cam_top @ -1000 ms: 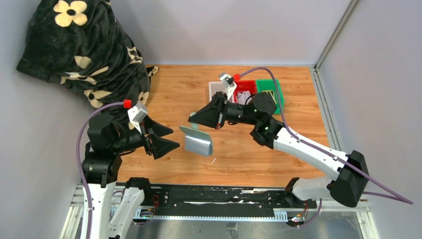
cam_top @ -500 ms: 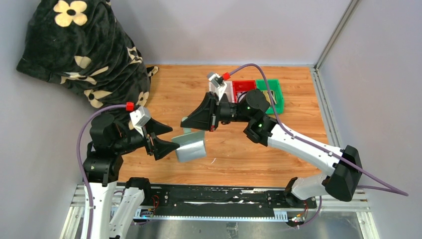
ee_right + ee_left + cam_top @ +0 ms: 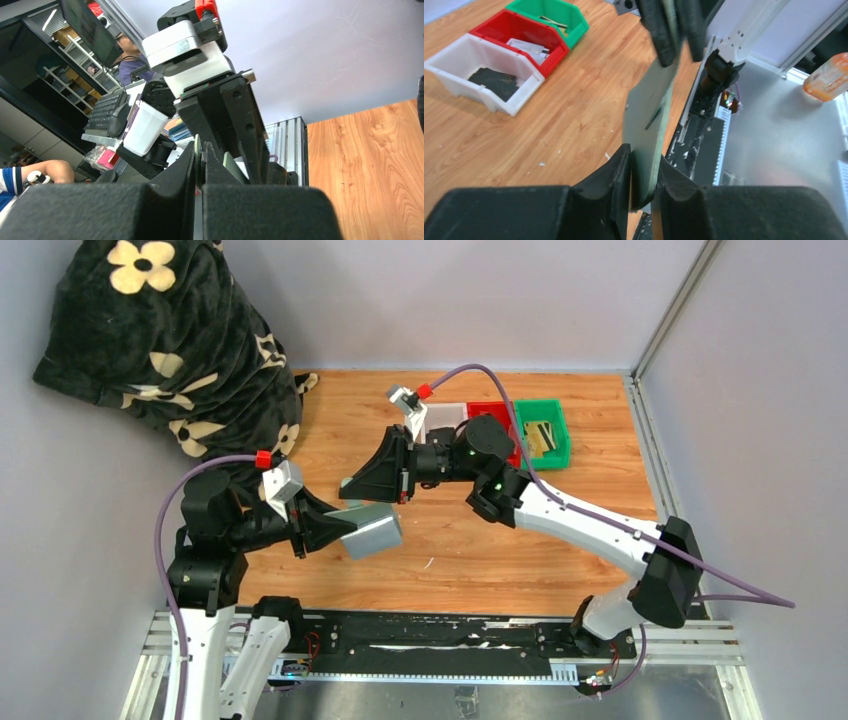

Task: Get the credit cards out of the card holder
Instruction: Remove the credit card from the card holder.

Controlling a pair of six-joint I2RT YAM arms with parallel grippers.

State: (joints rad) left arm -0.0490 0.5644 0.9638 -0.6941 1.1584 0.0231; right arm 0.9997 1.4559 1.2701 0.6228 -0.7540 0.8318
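While I watched mid-frame, left claw (image 3: 641, 172) and right claw (image 3: 676, 35) pinched opposite ends of holder (image 3: 649, 112).

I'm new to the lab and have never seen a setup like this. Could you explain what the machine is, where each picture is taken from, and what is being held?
These are two robot arms bolted at the near edge of a wooden table. One picture looks down from above and behind them; the other two come from small cameras on each wrist, so each shows its own black fingers up close. Both the left gripper and the right gripper pinch the same sage-green card holder, lifted off the table between them. In the left wrist view it is the thin green slab running up from one set of fingers to the other. At the far side stand a white bin, a red bin and a green bin, each holding flat items.
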